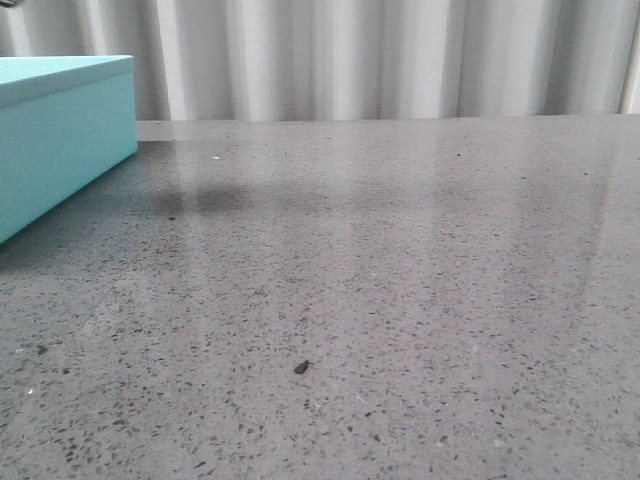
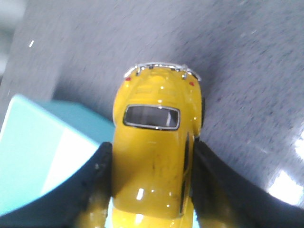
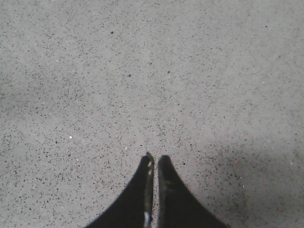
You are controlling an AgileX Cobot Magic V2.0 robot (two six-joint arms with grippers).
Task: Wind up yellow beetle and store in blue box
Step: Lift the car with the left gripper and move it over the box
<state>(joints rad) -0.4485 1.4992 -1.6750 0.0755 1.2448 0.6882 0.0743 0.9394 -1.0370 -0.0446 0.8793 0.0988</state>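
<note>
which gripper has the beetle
The left gripper: its fingers clamp the yellow beetle beside the blue box. The right gripper is shut on nothing.

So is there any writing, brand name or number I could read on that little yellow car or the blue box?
None can be read.
Small glossy yellow toy car, held in the left tool: no badge, plate or lettering shows on its roof and rear.
Large light turquoise-blue box: its visible sides and lid are plain.
Speckled grey table: no markings.
</note>
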